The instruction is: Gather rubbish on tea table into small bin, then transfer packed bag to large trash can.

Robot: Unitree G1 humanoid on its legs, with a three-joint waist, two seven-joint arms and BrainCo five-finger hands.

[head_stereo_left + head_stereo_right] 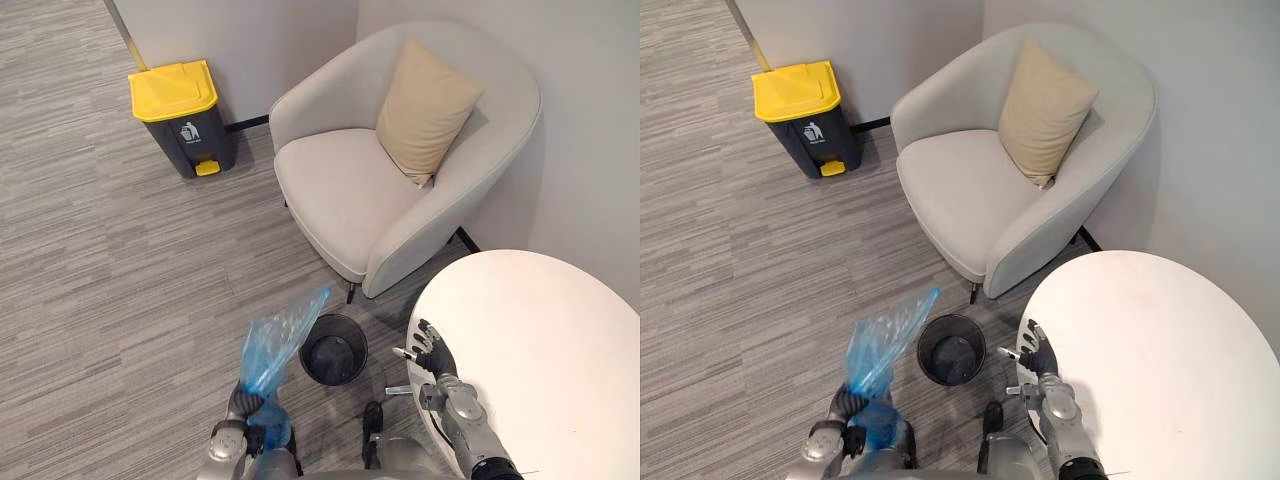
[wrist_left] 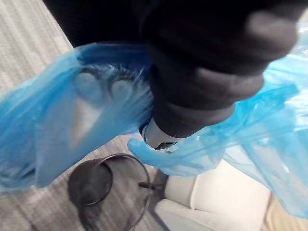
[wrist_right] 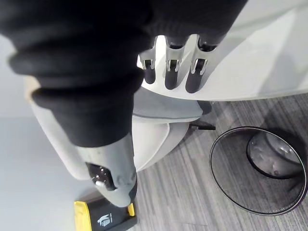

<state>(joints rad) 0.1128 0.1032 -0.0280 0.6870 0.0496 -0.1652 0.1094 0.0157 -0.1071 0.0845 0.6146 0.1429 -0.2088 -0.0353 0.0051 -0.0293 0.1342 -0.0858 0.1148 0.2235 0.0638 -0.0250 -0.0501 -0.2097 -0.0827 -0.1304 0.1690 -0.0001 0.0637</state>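
Left hand (image 1: 240, 405) is clenched round the bunched blue rubbish bag (image 1: 275, 345), which is held above the floor just beside the small black mesh bin (image 1: 330, 355). Right hand (image 1: 432, 352) is held released, fingers straight, over the left edge of the white round table (image 1: 540, 350), with nothing grasped. The yellow-lidded large trash can (image 1: 185, 115) is set against the wall, well apart from the bag.

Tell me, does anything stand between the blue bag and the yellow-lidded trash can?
Nothing visible does. Bare floor lies between the blue bag, held in the left hand, and the large trash can. The armchair stands aside. The yellow lid is closed.
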